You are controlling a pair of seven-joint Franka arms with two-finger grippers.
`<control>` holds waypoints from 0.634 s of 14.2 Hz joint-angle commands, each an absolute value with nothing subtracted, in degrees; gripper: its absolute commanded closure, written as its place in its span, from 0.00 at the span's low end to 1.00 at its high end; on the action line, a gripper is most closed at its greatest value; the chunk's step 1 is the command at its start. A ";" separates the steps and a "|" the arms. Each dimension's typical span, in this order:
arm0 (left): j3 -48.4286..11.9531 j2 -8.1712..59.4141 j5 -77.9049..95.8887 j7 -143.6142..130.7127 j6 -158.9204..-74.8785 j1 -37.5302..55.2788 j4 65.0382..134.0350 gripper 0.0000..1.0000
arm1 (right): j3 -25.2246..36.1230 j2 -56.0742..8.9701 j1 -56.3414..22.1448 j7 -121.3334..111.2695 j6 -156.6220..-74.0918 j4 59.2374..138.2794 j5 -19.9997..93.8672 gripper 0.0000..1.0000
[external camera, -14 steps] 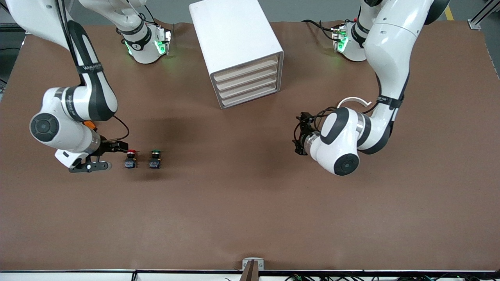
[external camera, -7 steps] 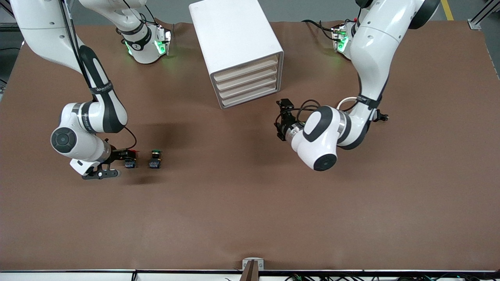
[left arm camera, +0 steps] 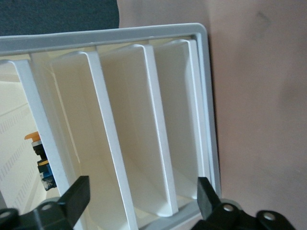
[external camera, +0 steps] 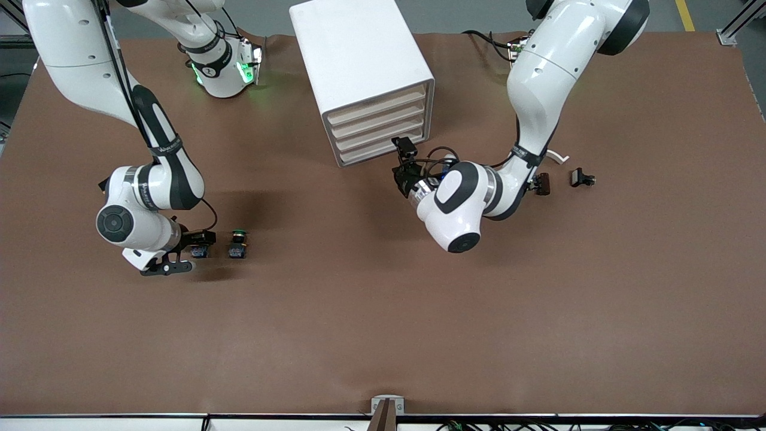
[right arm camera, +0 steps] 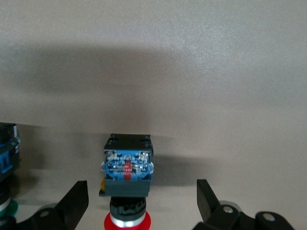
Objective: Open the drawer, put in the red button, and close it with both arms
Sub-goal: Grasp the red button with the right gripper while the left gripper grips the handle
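Matte brown tabletop (external camera: 383,311). Glossy white boxy drawer unit (external camera: 359,66), ribbed fronts. My right end effector (right arm camera: 139,203) open, straddling the red button (right arm camera: 127,184); green button (external camera: 238,244) just beside. My left end effector (left arm camera: 141,199) open at the drawer fronts.

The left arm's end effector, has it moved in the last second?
Yes. The left end effector has swung toward the white drawer cabinet, now close by its drawer fronts.

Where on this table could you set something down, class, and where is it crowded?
Bare room: the table strip nearest the front camera, and the patch between the green button and the left gripper. Crowded: around the red button under the right gripper, and before the drawer cabinet.
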State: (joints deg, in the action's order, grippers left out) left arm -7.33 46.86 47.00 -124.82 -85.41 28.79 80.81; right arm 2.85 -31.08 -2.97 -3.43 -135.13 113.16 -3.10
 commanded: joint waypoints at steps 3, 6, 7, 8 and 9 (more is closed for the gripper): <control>-7.03 48.34 49.57 -128.66 -83.67 31.11 79.80 0.17 | 2.46 -32.43 -2.72 -3.87 -136.23 112.50 -3.16 0.00; -7.03 48.95 50.71 -130.86 -82.97 32.86 79.80 0.26 | 2.46 -32.52 -2.90 -3.95 -136.58 112.41 -3.16 0.00; -7.03 49.04 50.71 -131.65 -82.62 33.22 79.80 0.26 | 2.46 -32.52 -2.90 -4.04 -136.58 112.41 -3.16 0.00; -7.03 49.04 50.71 -132.27 -82.27 33.92 79.89 0.30 | 2.46 -32.52 -2.99 -3.96 -136.58 112.33 -3.16 0.12; -7.03 48.96 50.63 -132.45 -81.74 34.45 79.89 0.36 | 2.46 -32.52 -2.99 -3.96 -136.58 112.32 -3.16 0.26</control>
